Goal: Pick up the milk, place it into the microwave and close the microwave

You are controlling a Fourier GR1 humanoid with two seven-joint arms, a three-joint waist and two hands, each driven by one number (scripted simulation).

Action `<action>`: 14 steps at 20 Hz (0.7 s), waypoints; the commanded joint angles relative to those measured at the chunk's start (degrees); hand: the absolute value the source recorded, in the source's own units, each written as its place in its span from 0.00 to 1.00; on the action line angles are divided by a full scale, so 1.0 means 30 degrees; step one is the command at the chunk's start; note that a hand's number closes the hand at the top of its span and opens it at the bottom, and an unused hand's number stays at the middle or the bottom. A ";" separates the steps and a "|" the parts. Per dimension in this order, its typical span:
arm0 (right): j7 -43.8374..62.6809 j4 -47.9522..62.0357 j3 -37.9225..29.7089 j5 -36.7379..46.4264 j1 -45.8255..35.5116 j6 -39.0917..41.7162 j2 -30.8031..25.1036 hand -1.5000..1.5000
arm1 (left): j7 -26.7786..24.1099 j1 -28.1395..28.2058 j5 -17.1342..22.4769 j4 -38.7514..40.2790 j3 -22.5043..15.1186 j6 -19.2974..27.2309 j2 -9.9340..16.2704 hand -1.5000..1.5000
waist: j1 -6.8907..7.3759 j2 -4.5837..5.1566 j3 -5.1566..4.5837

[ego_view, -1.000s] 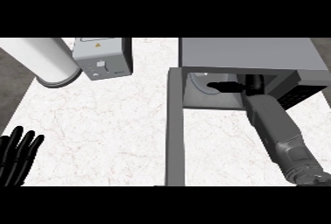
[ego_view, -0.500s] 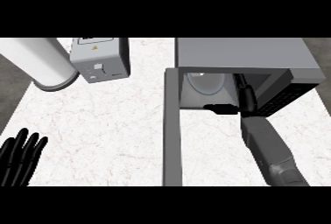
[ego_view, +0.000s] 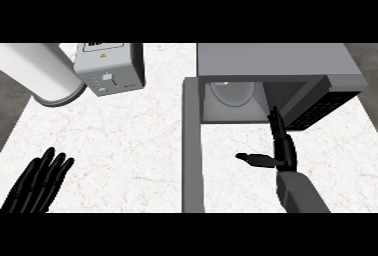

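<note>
The grey microwave [ego_view: 273,60] stands at the back right with its door [ego_view: 192,150] swung open towards the near edge. Inside its cavity a pale rounded shape [ego_view: 232,92] shows; I cannot tell whether it is the milk. My right hand [ego_view: 284,147] hovers just in front of the opening. It is open, with straight fingers pointing into the cavity and the thumb stretched left, and it holds nothing. My left hand [ego_view: 40,182] rests open at the lower left, fingers up.
A grey toaster-like box [ego_view: 111,67] stands at the back left, next to a large white cylinder [ego_view: 37,72]. The white marble counter [ego_view: 125,140] stretches between them and the open door. The microwave's dark control panel [ego_view: 325,105] faces right of my right hand.
My right hand has drawn back out of the microwave cavity towards the near edge and now sits in front of the opening. The left hand has moved to the right, further into view.
</note>
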 commanded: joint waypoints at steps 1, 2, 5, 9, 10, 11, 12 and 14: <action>-0.1170 -0.1118 0.0580 -0.0361 0.2592 0.2358 0.0343 0.00 | -0.0024 0.0334 0.1648 0.0769 -0.0370 -0.1881 0.0894 0.00 | -0.0064 0.0040 0.0015; -0.0487 -0.1915 0.0631 -0.0654 0.2781 0.2940 0.0191 0.00 | 0.1167 -0.0721 0.1446 0.0499 -0.0592 -0.1710 0.1216 0.00 | -0.0199 0.0042 0.0019; -0.0879 -0.4030 0.1295 -0.0635 0.5215 0.3332 0.0313 0.00 | 0.0840 -0.2719 -0.0290 0.2324 -0.0951 -0.1458 0.1137 1.00 | -0.0226 0.0075 0.0016; -0.0570 -0.8499 0.2212 -0.1091 0.8971 0.3990 0.0551 0.00 | 0.0332 -0.1773 -0.1296 0.1458 -0.1963 -0.1549 0.0732 1.00 | -0.0053 0.0050 0.0015; -0.0675 -0.8956 0.2924 -0.1307 0.9825 0.3662 0.0872 0.00 | -0.0554 -0.2936 -0.0876 0.3291 -0.0963 -0.1618 0.0800 1.00 | -0.0044 0.0086 0.0015; -0.0369 -1.0037 0.3007 -0.1329 1.0190 0.4429 0.0877 0.00 | -0.0113 -0.2027 -0.1027 0.2354 -0.2108 -0.1716 0.0498 1.00 | 0.0042 0.0084 0.0020; -0.1691 -0.7942 0.2080 -0.1484 0.9599 0.5280 -0.0351 0.00 | 0.2590 -0.4393 -0.0825 0.2300 -0.2795 -0.1065 0.0288 1.00 | -0.0013 0.0143 0.0044; 0.0076 -1.1141 0.2227 -0.2174 1.1272 0.5779 -0.0719 0.00 | 0.1591 -0.3725 -0.2185 0.3044 -0.3932 -0.1114 -0.0148 1.00 | -0.0079 0.0095 0.0021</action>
